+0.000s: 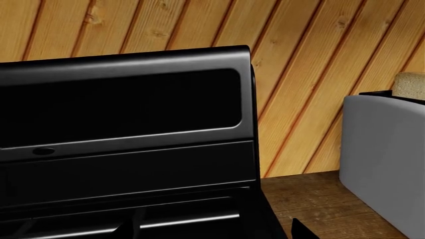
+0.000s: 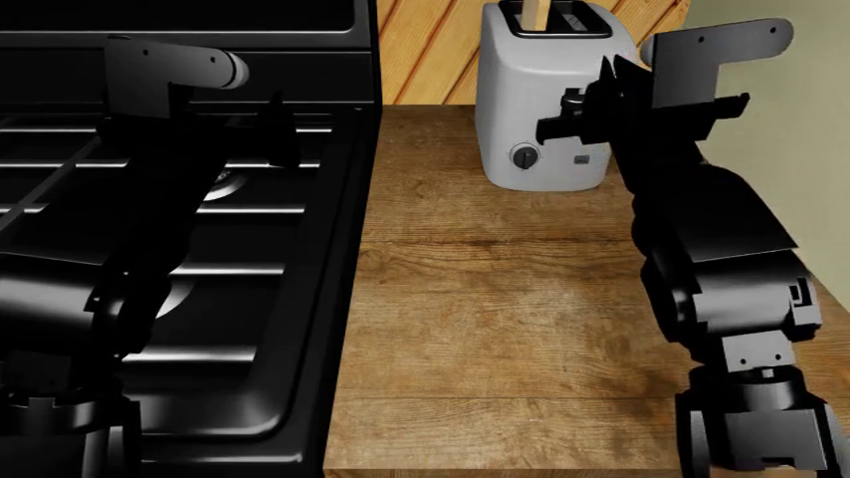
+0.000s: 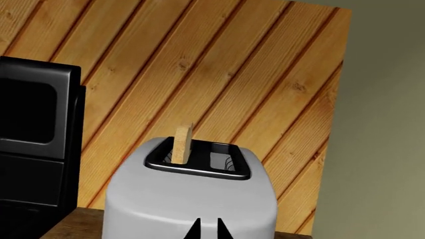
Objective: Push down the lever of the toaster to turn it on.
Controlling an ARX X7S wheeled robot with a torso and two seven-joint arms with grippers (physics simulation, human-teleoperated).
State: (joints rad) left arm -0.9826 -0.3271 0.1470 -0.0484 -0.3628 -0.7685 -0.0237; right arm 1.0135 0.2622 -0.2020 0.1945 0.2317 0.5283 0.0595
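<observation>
Right fingers (image 3: pixel 207 229), tips nearly pressed together, hung just before the toaster (image 3: pixel 192 199) on the desk (image 2: pixel 505 299), its lever visible beside them; a misaligned descent could graze the knob (image 2: pixel 527 156) instead.

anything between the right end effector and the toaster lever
Nothing visible does. The right end effector hangs at the toaster's front face, leaving the lever itself in view; the round knob and a small dark button show below.
</observation>
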